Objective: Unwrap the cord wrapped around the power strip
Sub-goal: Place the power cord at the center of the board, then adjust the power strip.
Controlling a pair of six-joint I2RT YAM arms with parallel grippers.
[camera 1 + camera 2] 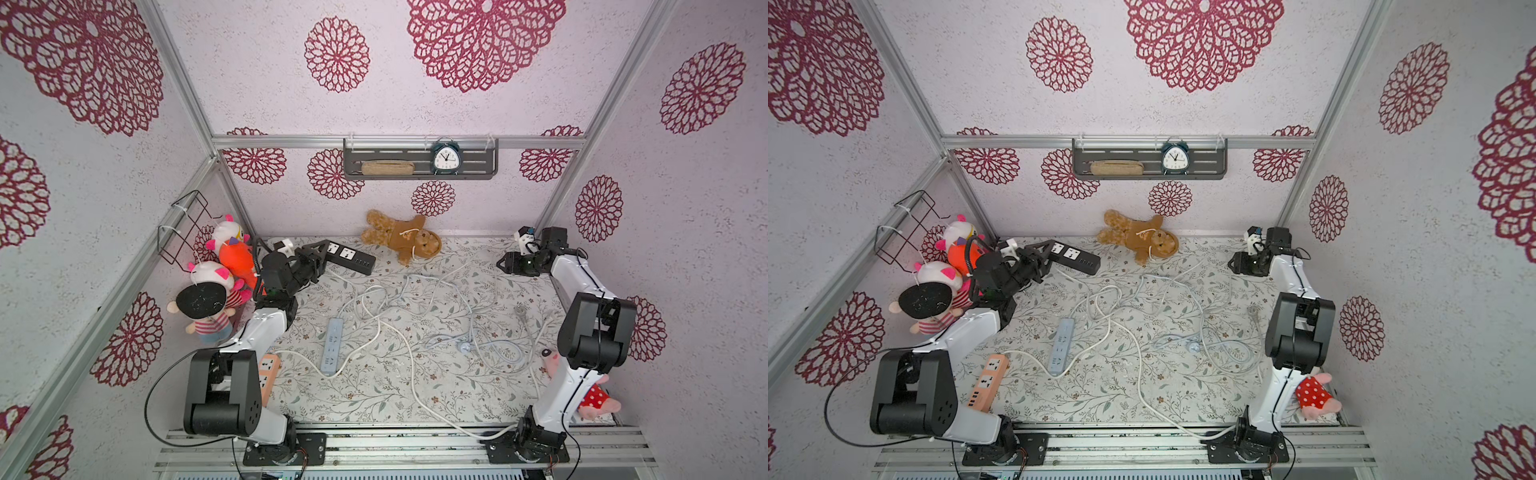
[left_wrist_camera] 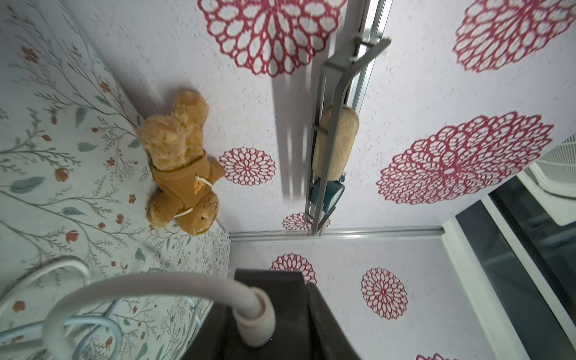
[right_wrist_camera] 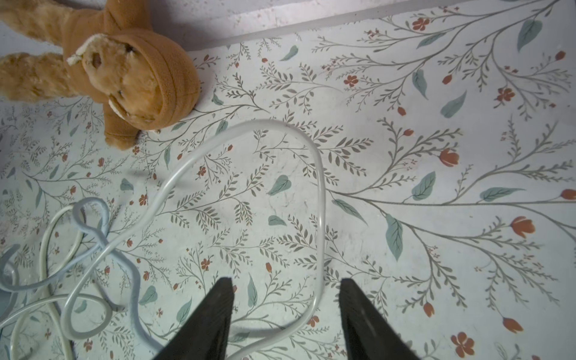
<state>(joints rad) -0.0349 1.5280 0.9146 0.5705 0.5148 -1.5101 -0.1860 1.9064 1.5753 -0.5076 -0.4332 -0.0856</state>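
Observation:
A black power strip (image 1: 352, 256) (image 1: 1076, 257) is held up over the back left of the table. My left gripper (image 1: 319, 252) (image 1: 1043, 252) is shut on its near end. In the left wrist view that end (image 2: 280, 290) fills the space between the jaws, and its white cord (image 2: 149, 282) leaves it in a curve. The cord (image 1: 439, 283) lies in loose loops across the table's middle, none of it around the strip. My right gripper (image 1: 501, 263) (image 3: 285, 280) hangs open at the back right. A loop of cord (image 3: 319, 187) passes under the gap between its fingers, untouched.
A light blue power strip (image 1: 332, 345) and an orange one (image 1: 269, 374) lie near the front left with their own cords. A brown teddy bear (image 1: 401, 237) rests against the back wall. Plush toys (image 1: 216, 286) crowd the left edge, another (image 1: 594, 400) sits by the right arm.

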